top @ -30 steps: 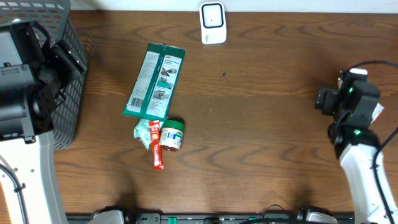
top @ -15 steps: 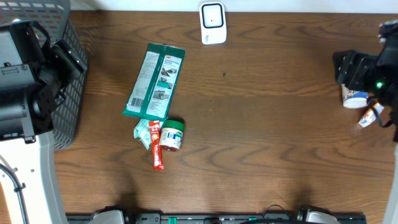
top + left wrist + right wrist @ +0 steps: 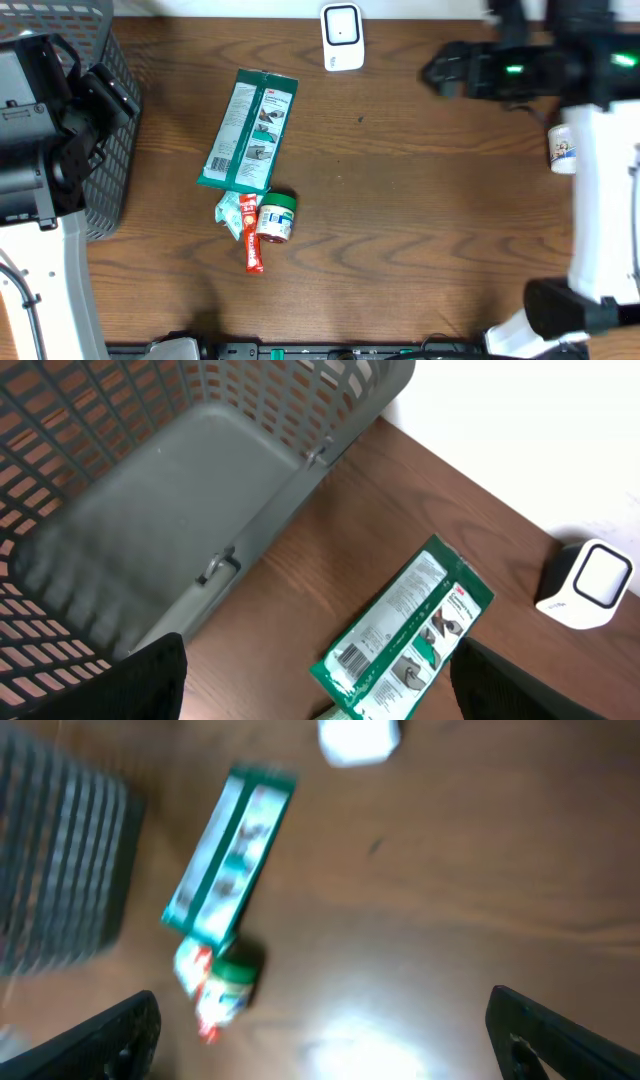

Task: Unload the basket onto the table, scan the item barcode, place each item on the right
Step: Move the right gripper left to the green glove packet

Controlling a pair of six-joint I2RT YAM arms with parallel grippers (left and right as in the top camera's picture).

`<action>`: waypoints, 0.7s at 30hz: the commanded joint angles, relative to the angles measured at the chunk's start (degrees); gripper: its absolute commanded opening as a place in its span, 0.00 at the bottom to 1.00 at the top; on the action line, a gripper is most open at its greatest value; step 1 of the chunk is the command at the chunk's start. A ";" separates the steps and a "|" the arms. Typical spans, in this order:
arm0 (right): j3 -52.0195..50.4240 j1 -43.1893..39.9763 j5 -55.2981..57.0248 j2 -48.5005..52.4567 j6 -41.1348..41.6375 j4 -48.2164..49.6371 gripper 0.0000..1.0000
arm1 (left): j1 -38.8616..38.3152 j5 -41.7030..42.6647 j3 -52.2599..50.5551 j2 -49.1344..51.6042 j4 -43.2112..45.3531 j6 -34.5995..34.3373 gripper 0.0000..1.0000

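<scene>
Left claw [image 3: 316, 682] wide, empty; right claw [image 3: 322, 1032] wide, probably empty; open table [image 3: 430, 220] right of green packet [image 3: 249, 131].

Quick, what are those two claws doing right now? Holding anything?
Left gripper: open, holding nothing.
Right gripper: open, holding nothing.

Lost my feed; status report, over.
Left tool open, empty. Right tool open, empty. Green packet flat on table, untouched. Nothing between it and scanner.
</scene>
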 commanded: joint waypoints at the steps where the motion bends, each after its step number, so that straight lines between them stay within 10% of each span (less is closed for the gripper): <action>1: -0.61 6.49 -2.27 2.86 3.21 -0.98 0.99 | 0.28 -0.31 -0.11 0.17 0.13 0.55 0.81; 21: -6.43 28.85 -4.15 31.58 21.88 30.80 0.95 | 0.28 -0.31 -0.11 0.17 0.13 0.55 0.81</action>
